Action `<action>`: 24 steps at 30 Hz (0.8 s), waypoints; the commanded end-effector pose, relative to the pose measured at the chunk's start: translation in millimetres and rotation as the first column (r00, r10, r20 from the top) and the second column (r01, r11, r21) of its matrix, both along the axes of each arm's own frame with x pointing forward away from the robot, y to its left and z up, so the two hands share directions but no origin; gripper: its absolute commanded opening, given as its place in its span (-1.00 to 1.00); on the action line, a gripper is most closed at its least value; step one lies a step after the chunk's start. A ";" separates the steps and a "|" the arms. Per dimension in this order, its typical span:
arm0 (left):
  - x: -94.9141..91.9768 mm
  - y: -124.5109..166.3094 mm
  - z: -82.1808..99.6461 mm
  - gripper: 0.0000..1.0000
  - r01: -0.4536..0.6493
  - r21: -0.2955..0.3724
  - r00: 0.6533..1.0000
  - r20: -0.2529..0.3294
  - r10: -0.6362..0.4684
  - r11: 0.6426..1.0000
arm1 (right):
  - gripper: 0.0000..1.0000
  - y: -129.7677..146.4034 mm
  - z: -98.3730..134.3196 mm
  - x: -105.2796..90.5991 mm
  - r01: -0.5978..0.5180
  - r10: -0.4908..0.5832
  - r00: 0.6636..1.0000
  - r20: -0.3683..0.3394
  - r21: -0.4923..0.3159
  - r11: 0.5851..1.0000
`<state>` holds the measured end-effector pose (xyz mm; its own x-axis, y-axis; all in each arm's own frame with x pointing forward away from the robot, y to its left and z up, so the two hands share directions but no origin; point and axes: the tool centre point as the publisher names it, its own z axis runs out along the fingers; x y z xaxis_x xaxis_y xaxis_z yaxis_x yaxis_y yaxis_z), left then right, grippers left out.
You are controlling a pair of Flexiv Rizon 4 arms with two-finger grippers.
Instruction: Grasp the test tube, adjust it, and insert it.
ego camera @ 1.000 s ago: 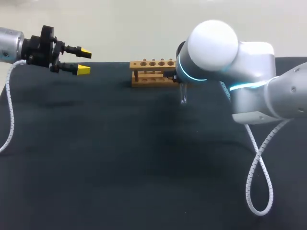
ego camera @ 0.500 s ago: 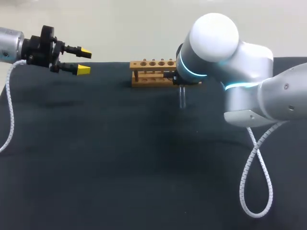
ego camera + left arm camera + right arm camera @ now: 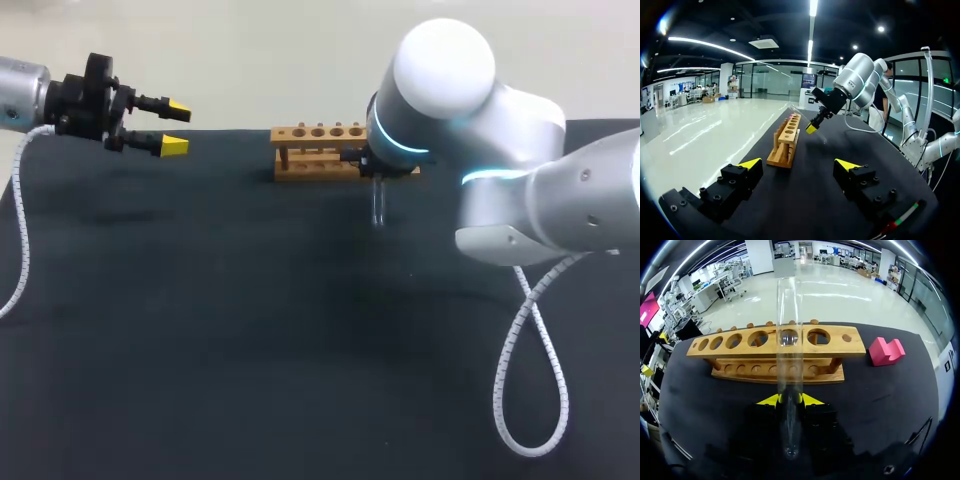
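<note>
head view: my left gripper (image 3: 172, 126) hangs well to the left of the rack (image 3: 315, 152), fingers released, nothing between them. the tube (image 3: 379, 205) hangs at a slant just in front of the rack's right end, above the table (image 3: 200, 330).

left wrist view: my right gripper (image 3: 813, 125) sits beside the rack's far end.

right wrist view: the right fingers are clenched on the tube, which crosses in front of the rack, over one of its holes. a pink block (image 3: 885, 351) lies just past one end of the rack.

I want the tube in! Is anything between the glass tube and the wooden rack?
Nothing visible. The right pincer holds the test tube in front of the rack, with only bare table between. The pink block sits beside the rack.
</note>
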<state>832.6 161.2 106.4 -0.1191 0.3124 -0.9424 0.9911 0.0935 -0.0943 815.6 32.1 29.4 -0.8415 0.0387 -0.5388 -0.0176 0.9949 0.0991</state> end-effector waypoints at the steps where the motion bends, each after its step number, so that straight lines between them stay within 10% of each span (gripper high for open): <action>1: 2.9 0.7 -0.9 1.00 0.007 -0.001 1.000 -0.001 -0.007 1.000 | -1.00 -0.1 0.9 -1.2 0.016 -0.016 1.000 0.010 -0.007 1.000; 24: 2.9 0.7 -0.9 1.00 0.007 -0.001 1.000 -0.001 -0.007 1.000 | -1.00 3.2 77.9 -26.7 0.108 -0.148 0.936 0.320 0.138 0.985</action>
